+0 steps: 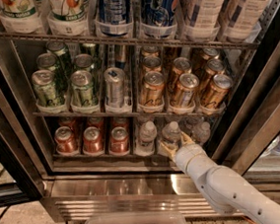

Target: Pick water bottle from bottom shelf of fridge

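The bottle (171, 132) is likely light, its thin ribbed plastic soft enough to dent under a hard squeeze and perhaps slick with cold; the best hold is low to mid body, across the ribs, below the cap

It is small and clear, with a pale cap and a faint label, standing on the bottom shelf (125, 157) of the fridge (122, 194), right of the red cans (93, 139), between two similar bottles

The gripper (175, 143) is at its lower body; whether it is apart or clamped I cannot tell
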### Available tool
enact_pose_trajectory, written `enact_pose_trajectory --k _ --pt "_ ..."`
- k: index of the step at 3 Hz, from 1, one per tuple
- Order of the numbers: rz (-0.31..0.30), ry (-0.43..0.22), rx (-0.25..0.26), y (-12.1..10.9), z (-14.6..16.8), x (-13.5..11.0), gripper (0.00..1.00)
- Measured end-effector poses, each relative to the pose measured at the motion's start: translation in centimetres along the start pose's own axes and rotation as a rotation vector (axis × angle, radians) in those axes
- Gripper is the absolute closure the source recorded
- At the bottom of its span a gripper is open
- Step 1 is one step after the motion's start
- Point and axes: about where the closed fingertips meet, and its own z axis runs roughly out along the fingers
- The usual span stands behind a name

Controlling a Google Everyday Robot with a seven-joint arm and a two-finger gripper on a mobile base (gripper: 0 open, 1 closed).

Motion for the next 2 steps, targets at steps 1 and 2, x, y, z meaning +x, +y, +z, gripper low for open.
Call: enact_pose_trajectory --k 1,2 --pt "0.000 0.000 0.000 0.00 0.00 0.00 1.00" --pt "0.021 -0.018 -0.005 0.13 -0.45 -0.28 1.00"
